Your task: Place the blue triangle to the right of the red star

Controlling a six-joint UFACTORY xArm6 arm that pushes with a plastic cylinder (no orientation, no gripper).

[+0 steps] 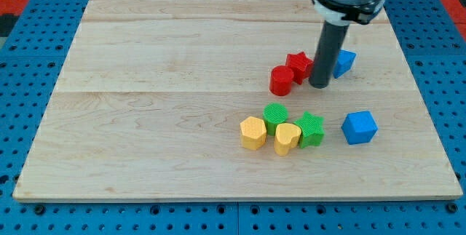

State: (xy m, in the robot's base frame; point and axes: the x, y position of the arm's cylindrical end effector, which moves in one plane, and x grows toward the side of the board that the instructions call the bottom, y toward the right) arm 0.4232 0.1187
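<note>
My tip (319, 85) stands between red star (298, 64) and blue triangle (344, 62); no hand here. I'd nudge gently, sparing the star.

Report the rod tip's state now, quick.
My tip: no gripper, holding nothing; between the red star and the blue triangle, beside both.

The wooden board (145, 82) carries red (282, 81), blue (359, 127), green (276, 116) and yellow (253, 133) blocks.

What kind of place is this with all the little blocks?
Probably a robot lab test bench: a wooden board lies on a blue pegboard, and my tip pushes blocks like the red star and blue triangle.
</note>
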